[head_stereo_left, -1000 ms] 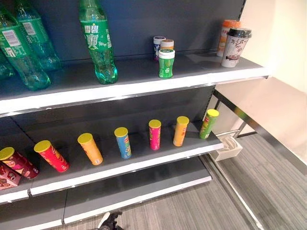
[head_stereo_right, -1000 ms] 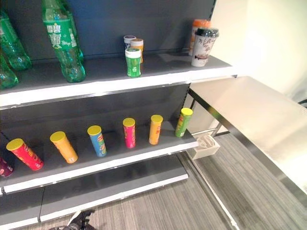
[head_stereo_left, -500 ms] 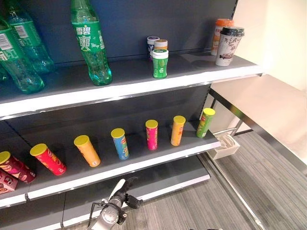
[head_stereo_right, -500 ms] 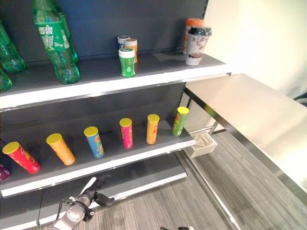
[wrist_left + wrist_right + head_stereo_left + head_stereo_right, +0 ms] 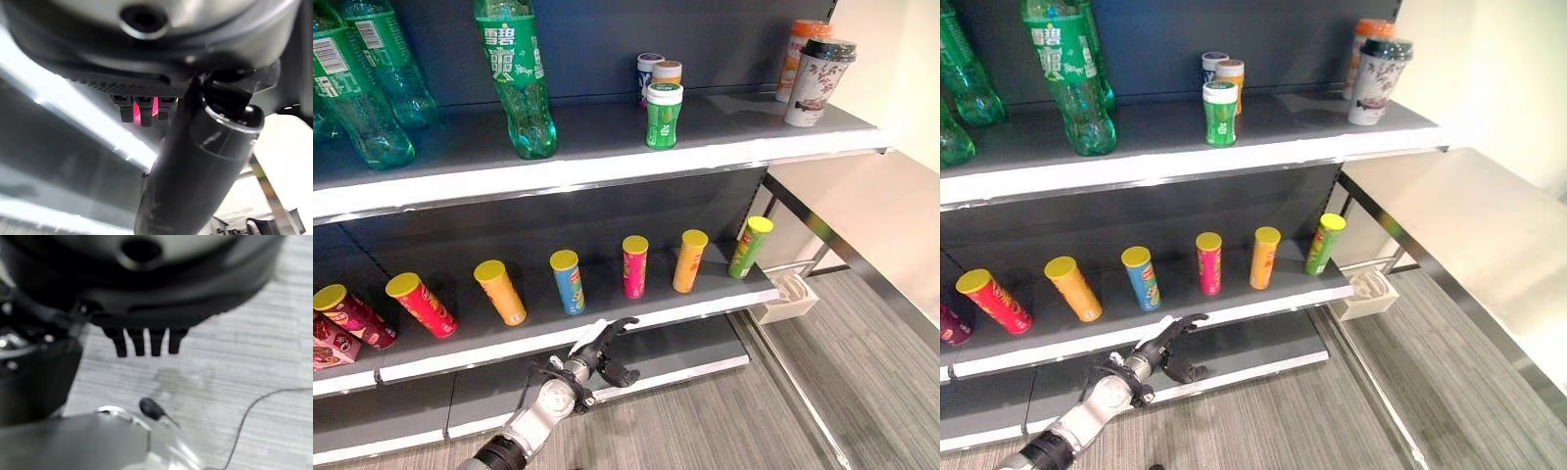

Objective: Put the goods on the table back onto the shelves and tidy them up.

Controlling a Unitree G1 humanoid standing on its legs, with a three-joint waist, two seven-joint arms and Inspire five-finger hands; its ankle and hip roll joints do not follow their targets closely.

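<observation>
Big dark shelves (image 5: 607,147): green bottles (image 5: 519,78), small jars (image 5: 662,113) and cups (image 5: 818,80) up top, a row of yellow-lidded cans (image 5: 568,281) on the middle shelf. Steel worktop (image 5: 1469,235) off to the right, grey floor (image 5: 862,392) underneath. Left hand (image 5: 597,354) is up near the middle shelf's front edge, fingers (image 5: 619,328) spread and holding nothing. Right hand (image 5: 142,308) points at the floor with straight fingers, also holding nothing.

The green bottle (image 5: 516,78) near the upper shelf's (image 5: 607,166) front edge carries large white characters on its label. The bottle (image 5: 357,93) at that shelf's left end has a white panel of print too small to make out.
</observation>
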